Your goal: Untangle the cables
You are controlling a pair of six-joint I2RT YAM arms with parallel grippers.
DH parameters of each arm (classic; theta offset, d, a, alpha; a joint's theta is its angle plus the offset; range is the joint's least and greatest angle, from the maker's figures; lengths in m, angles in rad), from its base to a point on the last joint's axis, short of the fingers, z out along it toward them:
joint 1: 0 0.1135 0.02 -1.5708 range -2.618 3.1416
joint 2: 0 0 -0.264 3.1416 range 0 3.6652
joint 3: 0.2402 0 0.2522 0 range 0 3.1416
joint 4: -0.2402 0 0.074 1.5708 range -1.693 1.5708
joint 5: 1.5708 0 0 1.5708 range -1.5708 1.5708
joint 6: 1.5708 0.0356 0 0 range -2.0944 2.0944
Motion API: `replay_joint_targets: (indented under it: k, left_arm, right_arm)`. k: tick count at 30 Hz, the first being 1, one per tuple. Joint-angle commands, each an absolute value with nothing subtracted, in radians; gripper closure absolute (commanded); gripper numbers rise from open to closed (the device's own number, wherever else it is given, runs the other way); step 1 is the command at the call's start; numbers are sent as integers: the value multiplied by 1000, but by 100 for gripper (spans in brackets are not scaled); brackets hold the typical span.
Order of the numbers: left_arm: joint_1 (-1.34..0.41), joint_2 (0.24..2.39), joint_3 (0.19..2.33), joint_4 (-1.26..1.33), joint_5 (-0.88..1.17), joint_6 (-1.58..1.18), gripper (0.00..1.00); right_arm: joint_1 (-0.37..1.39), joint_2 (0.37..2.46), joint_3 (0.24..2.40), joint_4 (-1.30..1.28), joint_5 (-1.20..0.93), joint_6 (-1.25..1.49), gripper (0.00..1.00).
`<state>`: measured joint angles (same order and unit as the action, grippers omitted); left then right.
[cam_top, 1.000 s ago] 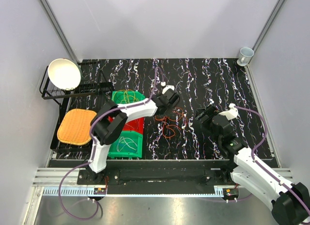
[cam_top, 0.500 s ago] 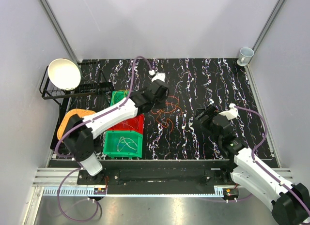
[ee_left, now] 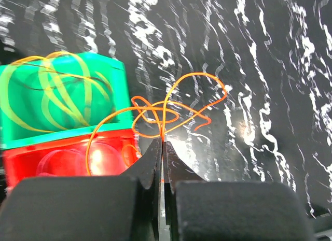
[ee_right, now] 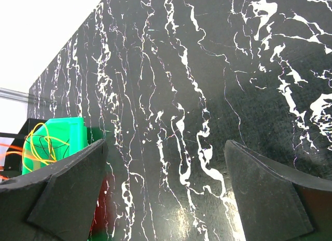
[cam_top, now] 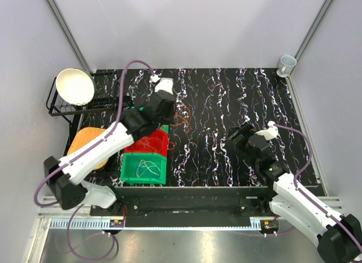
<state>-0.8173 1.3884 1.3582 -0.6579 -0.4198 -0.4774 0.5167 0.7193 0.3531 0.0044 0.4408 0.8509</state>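
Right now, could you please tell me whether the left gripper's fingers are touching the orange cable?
Touching. The left wrist view shows the left gripper with its fingers closed on the orange cable, whose strands run into their tips.

No readable text, label, brand, number or sign in any of the 3 views.
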Motion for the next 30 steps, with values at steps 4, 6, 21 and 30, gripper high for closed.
replay_joint_targets:
  k: [4,6,21,30]
  left_arm:
    - [-770,1243,1296,-698,-541,-426,100]
    - [-756,1220,1284,-707,-554,-425,100]
    - [-663,1123,1226,-735,-649,-423,100]
    - [-652,1045,1053,-756,-675,-587,100]
  right_arm:
    - [511,713,351,43,434,856,0]
    - [511,716,353,44,434,856,0]
    - [511,727,359,44,433,856,0]
    - [509,733,362,44,428,854,0]
